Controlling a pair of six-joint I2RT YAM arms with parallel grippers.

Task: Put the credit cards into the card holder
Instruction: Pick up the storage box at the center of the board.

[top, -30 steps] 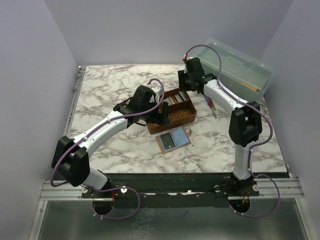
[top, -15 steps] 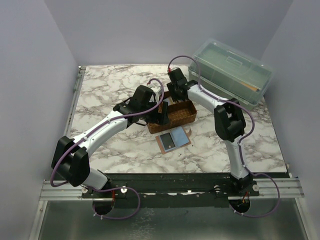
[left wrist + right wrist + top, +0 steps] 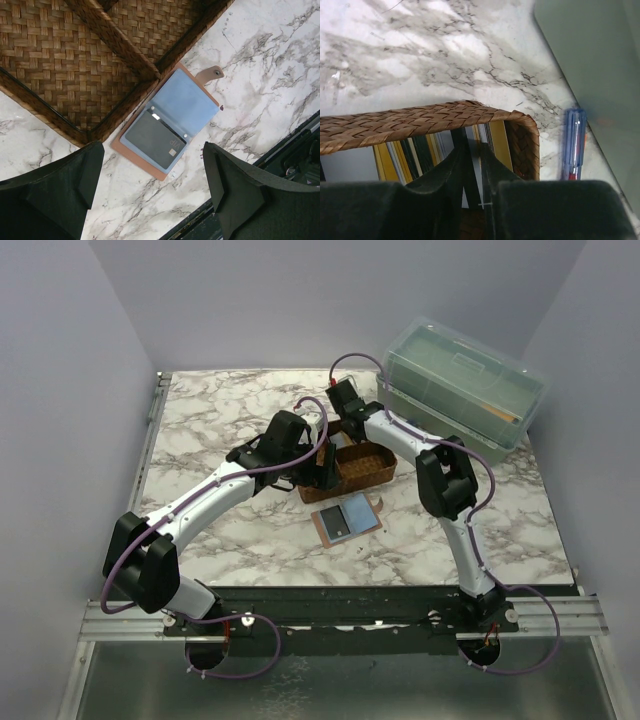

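Note:
The tan card holder (image 3: 347, 518) lies open on the marble in front of the woven tray (image 3: 375, 472). One dark card (image 3: 154, 140) sits in its bluish pocket (image 3: 182, 102). My left gripper (image 3: 318, 468) hangs open above the tray's front edge, and the card holder (image 3: 165, 122) shows between and beyond its fingers (image 3: 50, 190). Several credit cards (image 3: 415, 152) stand on edge in the tray's back compartment. My right gripper (image 3: 472, 150) reaches down into them. Its fingers are closed to a narrow gap, with a dark card and a pale card pinched between.
A big translucent green box (image 3: 460, 380) stands at the back right. Beside it, just right of the tray's corner (image 3: 527, 125), lies a blue and red pen (image 3: 572, 145). The table's near edge and the rail (image 3: 280, 150) are just beyond the card holder.
My right arm has lowered into the cards in the tray's back compartment, its jaws narrowing round them. The left arm has stayed still and open.

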